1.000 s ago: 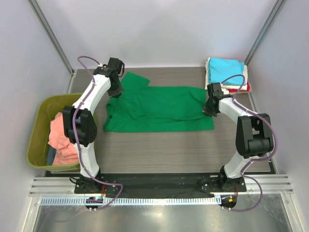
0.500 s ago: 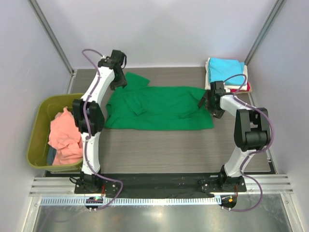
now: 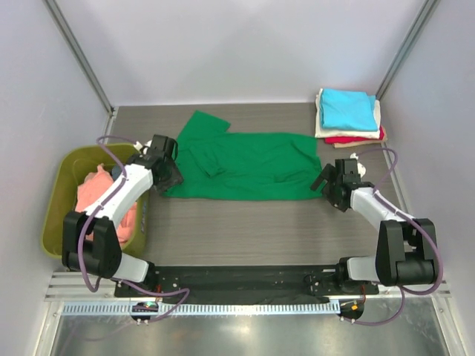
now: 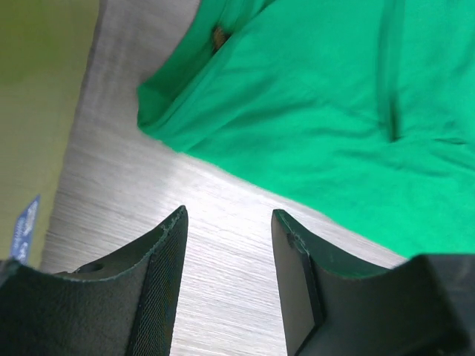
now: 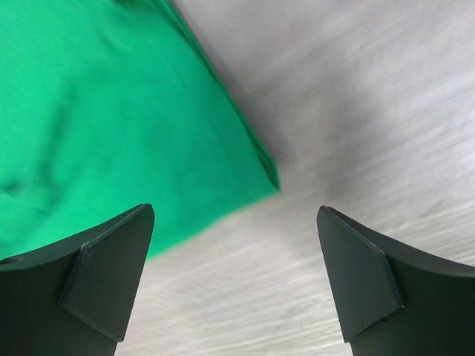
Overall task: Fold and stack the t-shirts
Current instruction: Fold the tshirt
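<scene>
A bright green t-shirt lies spread flat across the middle of the table, one sleeve pointing to the far left. My left gripper hovers at its near-left corner, open, with only bare table between its fingers; the green t-shirt lies just ahead. My right gripper stands wide open by the shirt's near-right corner, off the green cloth. Folded t-shirts are stacked at the far right: cyan on top, cream below it, then red, tan at the bottom.
An olive-green tub stands at the table's left edge with a crumpled salmon-pink t-shirt in it; my left arm reaches over its right rim. The tub's wall shows at the left of the left wrist view.
Both grippers have opened and let go of the green t-shirt. Both arms have drawn back toward the near side, and the shirt now lies flat.
</scene>
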Robot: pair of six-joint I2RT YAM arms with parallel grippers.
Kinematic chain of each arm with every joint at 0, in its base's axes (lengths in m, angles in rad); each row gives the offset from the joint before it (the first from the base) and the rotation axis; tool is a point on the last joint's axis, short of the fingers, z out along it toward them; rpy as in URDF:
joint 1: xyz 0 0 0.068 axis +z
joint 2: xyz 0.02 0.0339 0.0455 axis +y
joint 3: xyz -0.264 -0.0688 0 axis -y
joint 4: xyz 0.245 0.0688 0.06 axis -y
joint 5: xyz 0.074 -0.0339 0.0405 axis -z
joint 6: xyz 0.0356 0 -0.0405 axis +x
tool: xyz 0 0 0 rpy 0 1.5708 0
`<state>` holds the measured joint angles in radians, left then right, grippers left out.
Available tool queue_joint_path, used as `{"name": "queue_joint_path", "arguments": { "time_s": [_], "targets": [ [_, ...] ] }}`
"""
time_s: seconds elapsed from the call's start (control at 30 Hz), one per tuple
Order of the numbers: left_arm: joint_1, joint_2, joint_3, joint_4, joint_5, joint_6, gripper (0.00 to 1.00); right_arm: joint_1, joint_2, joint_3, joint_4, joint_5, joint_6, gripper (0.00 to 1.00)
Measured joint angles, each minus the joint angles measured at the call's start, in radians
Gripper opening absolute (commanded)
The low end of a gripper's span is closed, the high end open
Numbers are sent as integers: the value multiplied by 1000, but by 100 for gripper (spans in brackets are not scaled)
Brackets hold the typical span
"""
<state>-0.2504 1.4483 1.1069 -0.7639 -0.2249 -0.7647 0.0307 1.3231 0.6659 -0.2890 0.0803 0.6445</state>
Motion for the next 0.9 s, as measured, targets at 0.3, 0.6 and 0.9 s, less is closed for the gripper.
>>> {"name": "queue_joint_path", "arguments": {
  "time_s": [0.3,0.6,0.9],
  "targets": [
    [9,-7,-225,179,-18,-59,53,0,50,-33,95,-50,7,80],
    [23,27,-259,343,-58,-74,63,-11,110,-30,148,-62,3,22],
    [23,82,-266,455,-110,-74,61,-125,131,-24,156,-130,10,1]
  ]
}}
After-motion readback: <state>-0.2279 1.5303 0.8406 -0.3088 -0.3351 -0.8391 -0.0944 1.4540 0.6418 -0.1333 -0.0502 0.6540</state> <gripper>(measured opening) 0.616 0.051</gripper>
